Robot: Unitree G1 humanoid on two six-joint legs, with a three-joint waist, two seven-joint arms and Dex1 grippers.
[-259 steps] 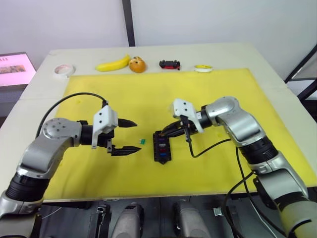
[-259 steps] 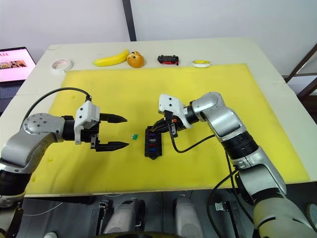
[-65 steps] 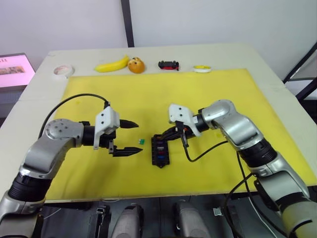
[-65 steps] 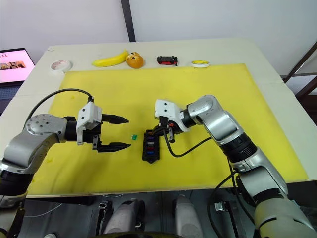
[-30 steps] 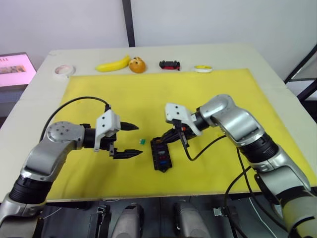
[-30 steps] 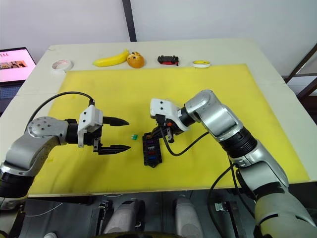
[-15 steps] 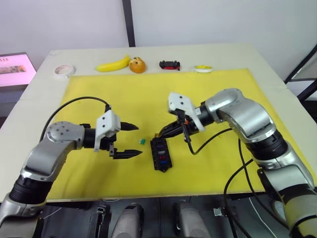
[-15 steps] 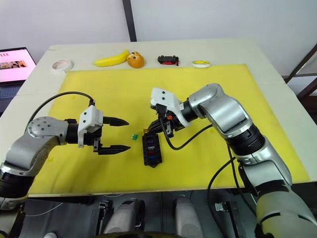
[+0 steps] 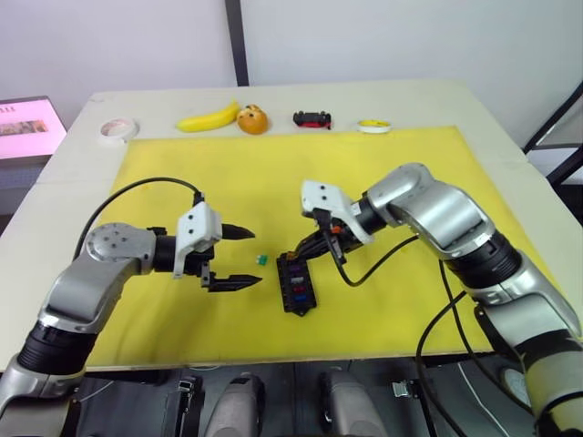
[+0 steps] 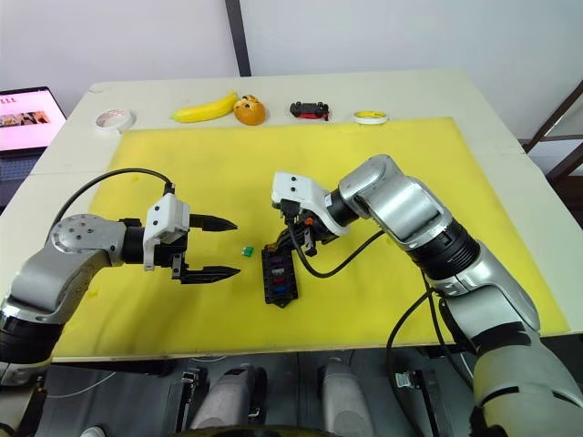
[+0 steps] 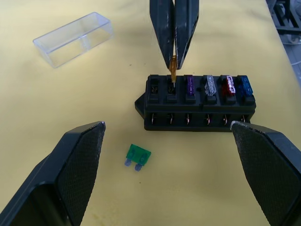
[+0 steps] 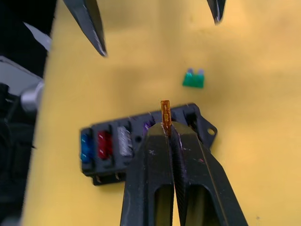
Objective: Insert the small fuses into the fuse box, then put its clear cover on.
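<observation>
Right gripper (image 11: 174, 52) pinching amber fuse (image 11: 173, 68) over fuse box (image 11: 200, 103) on yellow mat (image 9: 383, 173), pale table (image 9: 492, 123).

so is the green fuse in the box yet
No, the green fuse lies loose on the yellow mat beside the fuse box.

The mat (image 9: 383, 173) is bright yellow on a pale cream table (image 9: 273, 96). The fuse box (image 11: 200, 106) is black, holding purple, clear, red and blue fuses. An amber fuse (image 11: 173, 69) sits between black gripper fingers (image 11: 162, 28). A green fuse (image 11: 138, 157) lies loose. The cover (image 11: 74, 38) is transparent. The banana (image 9: 208, 118) is yellow.
</observation>
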